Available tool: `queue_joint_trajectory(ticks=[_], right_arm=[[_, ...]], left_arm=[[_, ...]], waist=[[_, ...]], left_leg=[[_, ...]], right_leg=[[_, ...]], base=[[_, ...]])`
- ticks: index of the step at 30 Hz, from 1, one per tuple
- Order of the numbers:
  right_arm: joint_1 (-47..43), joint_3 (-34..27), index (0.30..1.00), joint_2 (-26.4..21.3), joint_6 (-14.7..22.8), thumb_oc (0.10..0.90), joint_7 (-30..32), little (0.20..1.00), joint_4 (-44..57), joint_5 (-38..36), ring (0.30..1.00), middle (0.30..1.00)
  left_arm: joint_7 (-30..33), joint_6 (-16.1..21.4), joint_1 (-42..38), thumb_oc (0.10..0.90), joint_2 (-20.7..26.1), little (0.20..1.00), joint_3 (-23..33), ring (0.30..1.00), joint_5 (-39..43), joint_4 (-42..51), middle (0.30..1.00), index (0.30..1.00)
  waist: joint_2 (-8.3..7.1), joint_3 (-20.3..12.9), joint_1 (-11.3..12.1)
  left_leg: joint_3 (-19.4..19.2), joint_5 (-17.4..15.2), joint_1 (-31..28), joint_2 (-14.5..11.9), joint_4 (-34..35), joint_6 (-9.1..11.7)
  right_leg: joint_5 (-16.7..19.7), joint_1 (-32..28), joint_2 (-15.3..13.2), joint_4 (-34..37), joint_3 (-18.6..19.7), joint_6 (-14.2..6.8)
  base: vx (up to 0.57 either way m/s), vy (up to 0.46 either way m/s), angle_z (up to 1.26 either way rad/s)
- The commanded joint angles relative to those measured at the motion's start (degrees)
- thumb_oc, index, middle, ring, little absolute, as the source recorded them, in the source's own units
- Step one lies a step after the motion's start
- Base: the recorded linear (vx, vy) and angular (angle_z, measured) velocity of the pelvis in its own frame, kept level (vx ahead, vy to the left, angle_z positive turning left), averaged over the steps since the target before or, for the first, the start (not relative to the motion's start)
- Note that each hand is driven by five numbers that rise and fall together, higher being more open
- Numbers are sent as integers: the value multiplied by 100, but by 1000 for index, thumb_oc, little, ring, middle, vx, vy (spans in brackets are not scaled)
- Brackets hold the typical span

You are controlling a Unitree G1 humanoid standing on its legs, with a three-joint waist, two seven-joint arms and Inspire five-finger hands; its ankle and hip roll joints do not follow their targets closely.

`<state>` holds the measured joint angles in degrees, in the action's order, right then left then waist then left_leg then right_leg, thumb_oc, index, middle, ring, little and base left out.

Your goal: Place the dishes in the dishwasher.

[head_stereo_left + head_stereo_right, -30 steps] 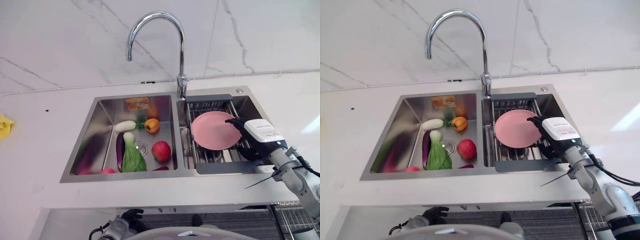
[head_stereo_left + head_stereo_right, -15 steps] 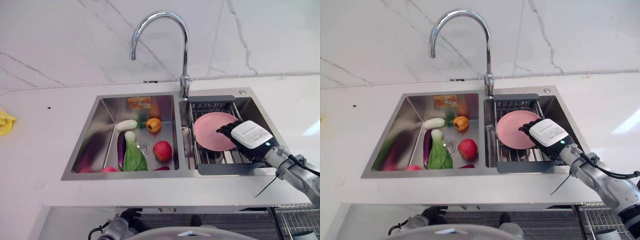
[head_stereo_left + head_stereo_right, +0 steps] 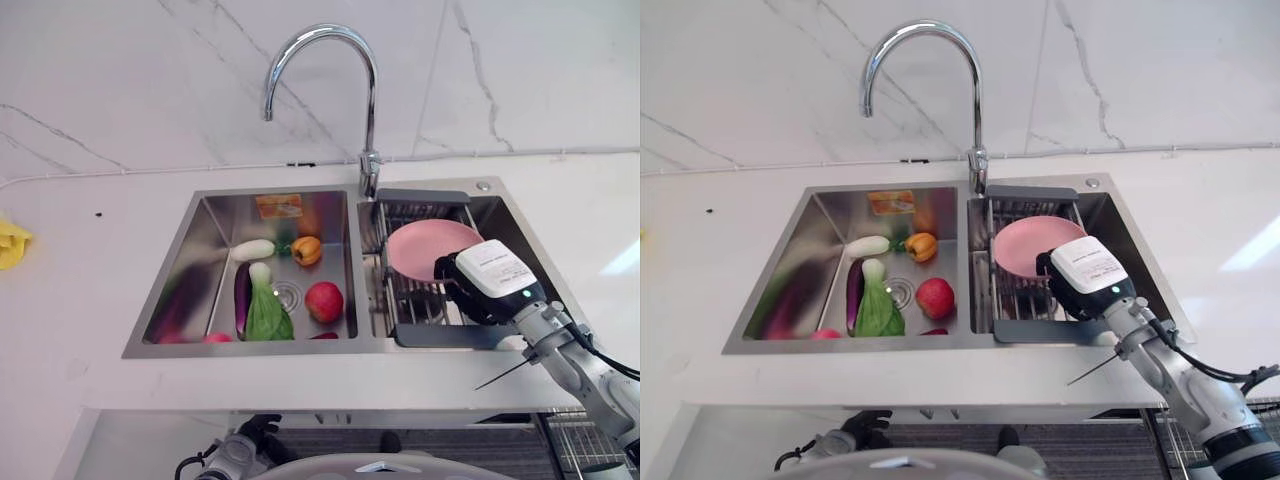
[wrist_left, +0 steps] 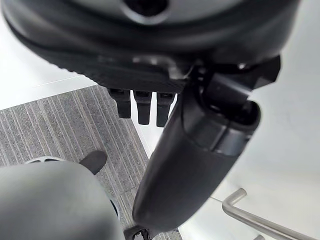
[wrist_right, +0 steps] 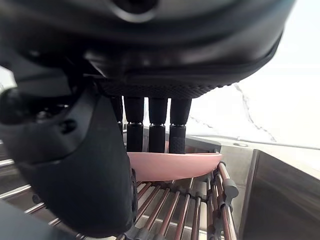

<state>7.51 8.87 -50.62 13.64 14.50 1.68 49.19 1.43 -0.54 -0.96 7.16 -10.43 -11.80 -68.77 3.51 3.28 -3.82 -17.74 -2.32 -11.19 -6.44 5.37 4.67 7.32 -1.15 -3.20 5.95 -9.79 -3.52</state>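
A pink plate (image 3: 425, 245) lies tilted in the metal drying rack (image 3: 415, 300) over the sink's right basin. Its near edge is lifted off the bars. My right hand (image 3: 490, 280) covers that near edge. In the right wrist view the fingers (image 5: 157, 127) lie over the top of the plate (image 5: 175, 165) and the thumb (image 5: 75, 175) sits under its rim, so the hand is shut on the plate. My left hand (image 3: 240, 455) hangs low below the counter's front edge, relaxed and holding nothing.
The left basin (image 3: 200, 270) holds an apple (image 3: 322, 300), an orange pepper (image 3: 306, 250), leafy greens (image 3: 268, 315), an eggplant (image 3: 241, 298) and a white radish (image 3: 252, 250). A tall faucet (image 3: 370, 100) rises behind the rack. A yellow cloth (image 3: 10, 245) lies far left.
My right hand has slid back to the plate's near edge and closed on it. The plate has tipped up and sits a little farther back on the rack.
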Motion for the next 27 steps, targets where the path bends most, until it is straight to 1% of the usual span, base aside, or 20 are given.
queue_joint_trajectory(ticks=[1, 3, 7, 9, 10, 11, 12, 13, 17, 18, 19, 20, 21, 23, 25, 27], right_arm=[[-279, -426, 300, 329, -164, 400, 540, 300, 398, -977, 300, 300], [-282, -497, 300, 461, -166, 400, 561, 300, 520, -1082, 300, 300], [-247, -675, 300, 533, -162, 400, 616, 300, 788, -1143, 300, 300], [-229, -941, 300, 592, -203, 400, 547, 300, 1076, -1329, 300, 300], [-213, -1034, 300, 557, -246, 400, 463, 300, 1141, -1335, 300, 300], [-204, -1138, 300, 426, -314, 400, 359, 300, 1194, -1199, 300, 300], [-195, -1149, 300, 423, -321, 400, 348, 300, 1209, -1197, 300, 300], [-146, -1282, 300, 312, -350, 400, 310, 300, 1326, -1041, 300, 300], [-134, -1292, 300, 313, -352, 400, 305, 300, 1335, -1042, 300, 300], [45, -1761, 300, -566, -410, 400, -6, 300, 1543, -82, 300, 300], [270, -2028, 300, -1403, -263, 400, -190, 300, 1588, 455, 300, 300], [337, -2146, 300, -1876, -126, 400, -267, 300, 1435, 476, 300, 300], [414, -2170, 300, -2139, -91, 400, -226, 300, 1333, 521, 300, 300], [500, -2125, 300, -2480, -28, 400, -250, 300, 1209, 466, 300, 300], [582, -2201, 300, -2612, -69, 400, -190, 300, 1145, 468, 300, 300], [704, -2394, 300, -2616, -128, 400, -101, 300, 1142, 472, 300, 300]], left_arm=[[123, 16, 29, 800, 70, 900, -295, 900, -110, -412, 900, 900], [159, -2, 40, 800, 65, 900, -286, 900, -111, -351, 900, 900], [179, -15, 49, 800, 57, 900, -280, 900, -84, -296, 900, 900], [176, -23, 63, 800, 66, 900, -256, 900, -40, -259, 900, 900], [165, -22, 74, 800, 79, 900, -250, 900, -31, -237, 900, 900], [131, -8, 90, 800, 94, 900, -219, 900, -25, -207, 900, 900], [128, -10, 90, 800, 90, 900, -220, 900, -26, -204, 900, 900], [121, -6, 101, 800, 100, 900, -201, 900, -39, -192, 900, 900], [121, -6, 102, 800, 99, 900, -207, 900, -39, -192, 900, 900], [-19, 25, 131, 800, 158, 900, -83, 900, -101, -148, 900, 900], [-162, 71, 146, 800, 158, 900, -91, 900, -159, -175, 900, 900], [-220, 76, 154, 800, 183, 900, -112, 900, -165, -194, 900, 900], [-257, 109, 156, 800, 169, 900, -121, 900, -153, -225, 900, 900], [-328, 129, 183, 800, 182, 900, -137, 900, -93, -310, 900, 900], [-349, 152, 179, 800, 176, 900, -135, 900, -22, -367, 900, 900], [-358, 171, 201, 800, 172, 900, -104, 900, 61, -386, 900, 900]], waist=[[-394, -110, 20], [-387, -111, 28], [-385, -108, 27], [-388, -103, 6], [-394, -101, 6], [-406, -98, 6], [-401, -98, 9], [-409, -100, 2], [-408, -101, 8], [-466, -82, -58], [-497, -88, -84], [-526, -111, -92], [-539, -124, -102], [-581, -127, -137], [-595, -132, -156], [-608, -139, -198]], left_leg=[[145, -161, -127, -108, -37, 96], [154, -162, -126, -106, -37, 90], [159, -164, -123, -105, -37, 88], [155, -160, -121, -99, -37, 83], [153, -160, -117, -97, -37, 81], [144, -160, -112, -95, -37, 78], [142, -160, -112, -95, -37, 77], [139, -165, -111, -94, -37, 76], [137, -165, -111, -95, -37, 76], [136, -196, -133, -92, -37, 85], [126, -204, -115, -93, -37, 94], [122, -200, -96, -96, -37, 106], [121, -171, -64, -87, -37, 108], [94, -166, -49, -91, -37, 125], [78, -163, -39, -93, -37, 130], [74, -172, -41, -90, -37, 125]], right_leg=[[-680, -596, -685, -95, -129, -657], [-681, -602, -681, -95, -137, -657], [-685, -602, -674, -95, -143, -659], [-669, -596, -680, -95, -132, -660], [-663, -588, -685, -95, -127, -660], [-656, -580, -689, -95, -123, -662], [-656, -579, -689, -95, -121, -663], [-652, -574, -690, -95, -114, -665], [-652, -574, -690, -95, -112, -665], [-659, -585, -687, -95, -90, -685], [-639, -566, -687, -95, -90, -707], [-622, -547, -689, -95, -103, -716], [-590, -513, -694, -95, -102, -719], [-564, -486, -700, -95, -102, -738], [-548, -476, -707, -95, -89, -749], [-543, -463, -720, -106, -66, -756]], base=[[0, 0, 0], [0, 0, 0], [0, 0, 0], [0, 0, 0], [0, 0, 0], [0, 0, 0], [0, 0, 0], [0, 0, 0], [0, 0, 0], [-37, 41, -1], [-44, 45, 1], [-53, 27, 3], [-36, 13, 2], [-19, 8, -1], [-8, 12, -2], [-10, 31, -6]])
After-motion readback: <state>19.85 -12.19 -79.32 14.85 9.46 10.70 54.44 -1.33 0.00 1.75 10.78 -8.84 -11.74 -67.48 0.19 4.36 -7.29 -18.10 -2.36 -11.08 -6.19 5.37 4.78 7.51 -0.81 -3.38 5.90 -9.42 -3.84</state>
